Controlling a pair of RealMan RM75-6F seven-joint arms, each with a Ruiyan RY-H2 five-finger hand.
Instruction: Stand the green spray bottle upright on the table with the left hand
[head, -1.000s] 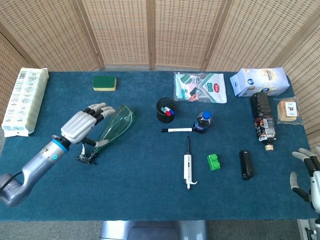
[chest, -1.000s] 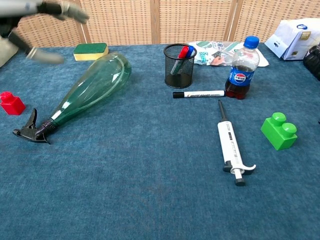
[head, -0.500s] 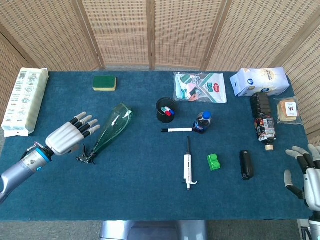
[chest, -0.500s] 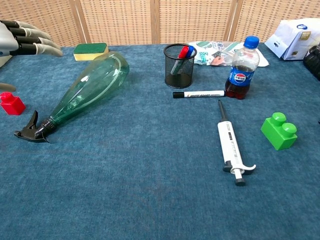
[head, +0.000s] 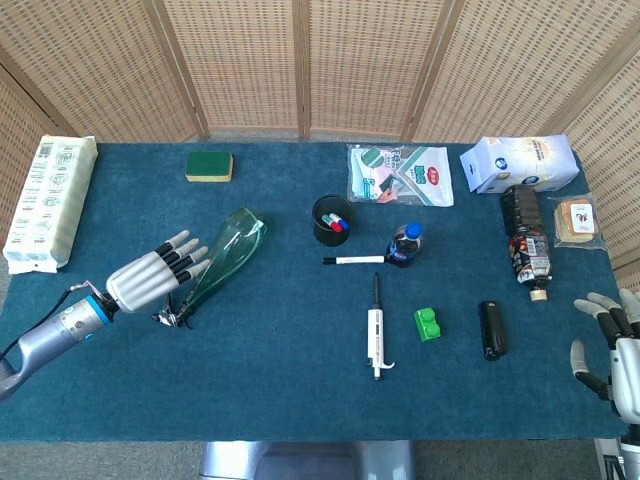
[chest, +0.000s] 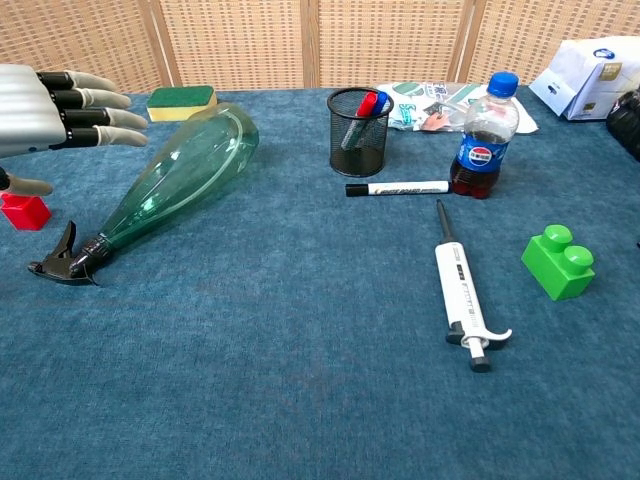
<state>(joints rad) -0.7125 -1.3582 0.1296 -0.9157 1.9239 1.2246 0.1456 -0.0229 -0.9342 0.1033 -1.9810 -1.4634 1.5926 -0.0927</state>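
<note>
From where I stand, the left robot hand (head: 148, 278) hovers at the far left over the blue counter (head: 280, 360), its fingers (chest: 100, 117) stretched out and spread, nothing in them. Just right of those fingertips lies the green spray bottle (head: 222, 254), on its side and not yet touched. Its long axis runs on a slant: the black trigger head (chest: 65, 262) sits at the near-left end, close below the left robot hand, and the wide base points away to the right, toward the green sponge (head: 209, 166) at the back. A small red block (chest: 24, 210) rests under the left robot hand's thumb side, left of the bottle's neck.

Right of the bottle's base stands a black mesh cup (head: 331, 219) holding markers, red and blue caps showing. Further right of the bottle are a loose marker (head: 352, 260), a cola bottle (head: 404, 244), a white pipette (head: 377, 331) and a green block (head: 428, 324).

The right robot hand (head: 612, 345) waits at the counter's far right edge, fingers apart and empty, well away from the bottle. The left one is plainly nearer; I'd judge it must close around the body and swing the base down.
</note>
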